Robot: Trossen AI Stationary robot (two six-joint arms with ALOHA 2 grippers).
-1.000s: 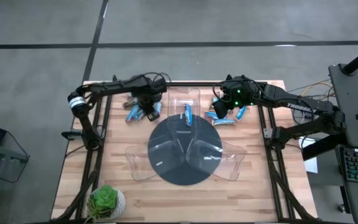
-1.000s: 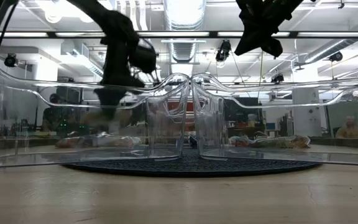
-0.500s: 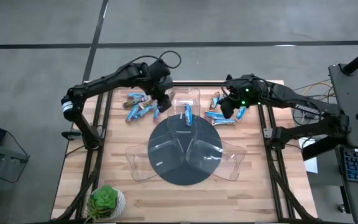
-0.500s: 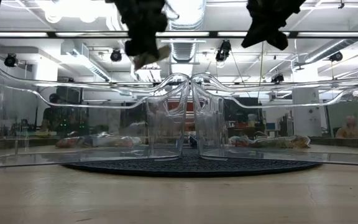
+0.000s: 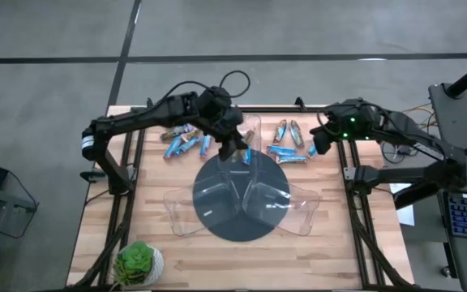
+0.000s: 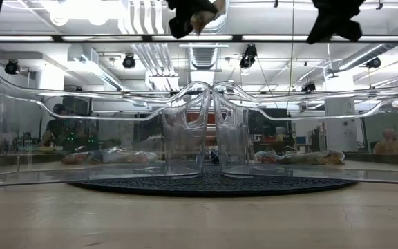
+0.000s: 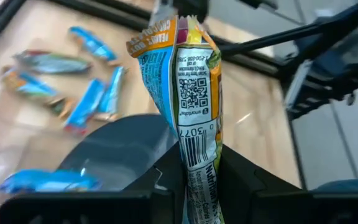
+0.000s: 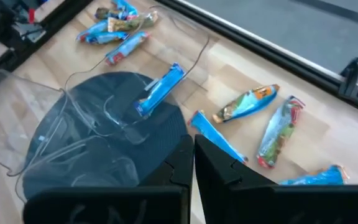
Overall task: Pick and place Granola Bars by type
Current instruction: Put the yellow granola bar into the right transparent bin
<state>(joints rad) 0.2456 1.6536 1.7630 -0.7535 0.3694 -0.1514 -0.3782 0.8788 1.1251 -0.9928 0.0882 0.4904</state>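
My left gripper [image 5: 235, 146] hangs high over the far clear tray [image 5: 254, 123], shut on a granola bar [image 7: 188, 93] in a tan-orange and blue wrapper; it also shows at the top of the low view as the left gripper [image 6: 192, 14]. One blue bar [image 5: 245, 151] lies inside that tray. Loose bars lie flat on the wood in a left pile [image 5: 181, 139] and a right pile [image 5: 289, 144]. My right gripper [image 5: 316, 144] is shut and empty, raised beside the right pile. My left gripper pinches the bar's lower end [image 7: 197, 180] between its two fingers, one on each flat face of the wrapper. The bar stands up out of the fingers, its crimped free end [image 7: 179, 28] pointing away, lifted clear of table and trays.
Three clear trays fan out from a dark round disc [image 5: 242, 227] at the table's middle. A potted plant [image 5: 139, 261] stands near the front left corner. Black rails run along the table's left, right and far edges. Bare wood lies toward the near edge.
My left gripper has risen from the left pile with the bar, tipped up from pointing steeply down, and swung toward the table's right, ending over the far tray. My right gripper, still shut, has drawn back toward the table's right edge, off the right pile.
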